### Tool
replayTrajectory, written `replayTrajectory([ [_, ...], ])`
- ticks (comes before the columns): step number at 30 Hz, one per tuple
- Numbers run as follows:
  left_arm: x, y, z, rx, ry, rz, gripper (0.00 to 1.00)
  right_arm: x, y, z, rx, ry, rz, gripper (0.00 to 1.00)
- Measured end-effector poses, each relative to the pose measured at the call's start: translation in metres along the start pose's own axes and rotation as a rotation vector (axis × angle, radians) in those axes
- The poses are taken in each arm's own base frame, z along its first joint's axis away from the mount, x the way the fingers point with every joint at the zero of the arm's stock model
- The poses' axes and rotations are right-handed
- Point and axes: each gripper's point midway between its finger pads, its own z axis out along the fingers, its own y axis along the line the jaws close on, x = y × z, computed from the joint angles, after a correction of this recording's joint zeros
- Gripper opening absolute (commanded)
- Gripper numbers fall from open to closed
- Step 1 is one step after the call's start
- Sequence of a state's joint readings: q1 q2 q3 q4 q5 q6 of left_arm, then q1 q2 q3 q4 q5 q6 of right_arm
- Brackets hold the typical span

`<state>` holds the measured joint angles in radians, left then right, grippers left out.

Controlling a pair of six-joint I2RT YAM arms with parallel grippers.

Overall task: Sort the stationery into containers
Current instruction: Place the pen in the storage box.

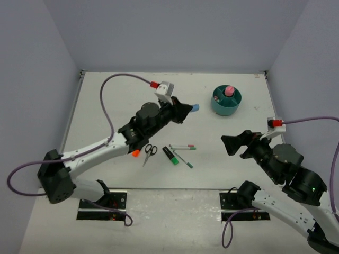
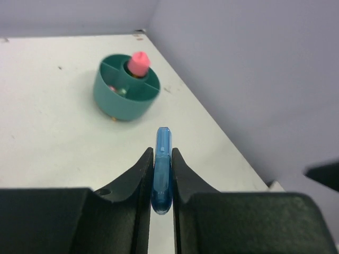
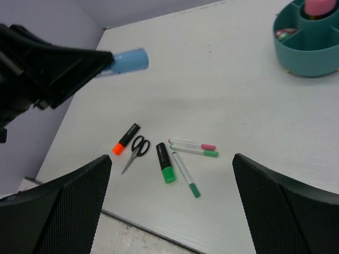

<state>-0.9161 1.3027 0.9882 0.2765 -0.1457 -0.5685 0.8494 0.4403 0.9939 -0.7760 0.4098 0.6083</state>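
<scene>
1. Top external view: left gripper (image 1: 188, 109) out over the middle of the table (image 1: 106, 95), fingers squeezed tight on a blue highlighter (image 1: 195, 108).
2. Highlighter up in the air, not yet in the teal organizer (image 1: 226, 103). Organizer far back on the right side of the table.
3. Left wrist view: organizer ahead of the fingers and a little to the left, well apart from them. Long side of the highlighter pointing forward, nearly at it.
4. Best guess for the next move: carry the highlighter forward over an outer pocket, then let go.
5. Right gripper (image 1: 235, 145): fingers wide apart, nothing between them. About as near to the organizer as the left one. Highlighter already in the left one, though, so likely a left-arm job.
6. Count in the organizer: one pink-capped glue stick (image 1: 229, 91) standing in the middle cup. Some small bits (image 3: 286, 34) in one outer pocket, too blurry to count.
7. Count lying flat on the table, between the two arms: one orange highlighter (image 3: 125, 138), one pair of scissors (image 3: 136, 152), one green highlighter (image 3: 165, 163), three thin pens (image 3: 194, 152).
8. One organizer only.
</scene>
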Motion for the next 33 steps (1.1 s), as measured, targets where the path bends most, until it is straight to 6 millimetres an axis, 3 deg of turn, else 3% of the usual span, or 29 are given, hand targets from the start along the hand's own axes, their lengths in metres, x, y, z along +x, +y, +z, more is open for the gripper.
replayTrajectory([
  [2, -0.011, 0.009, 0.049, -0.041, 0.000, 0.042, 0.00, -0.004, -0.014, -0.010, 0.047, -0.021, 0.014, 0.99],
  [5, -0.001, 0.030, 0.108, -0.093, 0.046, 0.115, 0.00, -0.007, -0.027, -0.022, 0.092, -0.034, 0.026, 0.99],
  [10, 0.046, 0.060, 0.200, -0.136, 0.132, 0.210, 0.00, -0.003, -0.039, -0.038, 0.104, -0.034, 0.054, 0.99],
  [15, 0.099, 0.091, 0.256, -0.167, 0.205, 0.267, 0.00, 0.005, -0.044, -0.048, 0.074, -0.041, 0.088, 0.99],
  [20, 0.116, 0.107, 0.268, -0.200, 0.214, 0.293, 0.00, 0.018, -0.043, -0.050, 0.045, -0.007, 0.097, 0.99],
  [26, 0.101, 0.102, 0.274, -0.191, 0.169, 0.297, 0.01, 0.029, -0.043, -0.046, 0.037, 0.027, 0.087, 0.99],
  [27, 0.098, 0.101, 0.277, -0.188, 0.159, 0.297, 0.11, 0.030, -0.042, -0.045, 0.034, 0.031, 0.087, 0.99],
  [29, 0.097, 0.101, 0.281, -0.183, 0.148, 0.296, 0.16, 0.032, -0.041, -0.044, 0.027, 0.037, 0.087, 0.99],
  [33, 0.109, 0.108, 0.283, -0.185, 0.169, 0.302, 0.43, 0.034, -0.040, -0.042, 0.023, 0.046, 0.085, 0.99],
])
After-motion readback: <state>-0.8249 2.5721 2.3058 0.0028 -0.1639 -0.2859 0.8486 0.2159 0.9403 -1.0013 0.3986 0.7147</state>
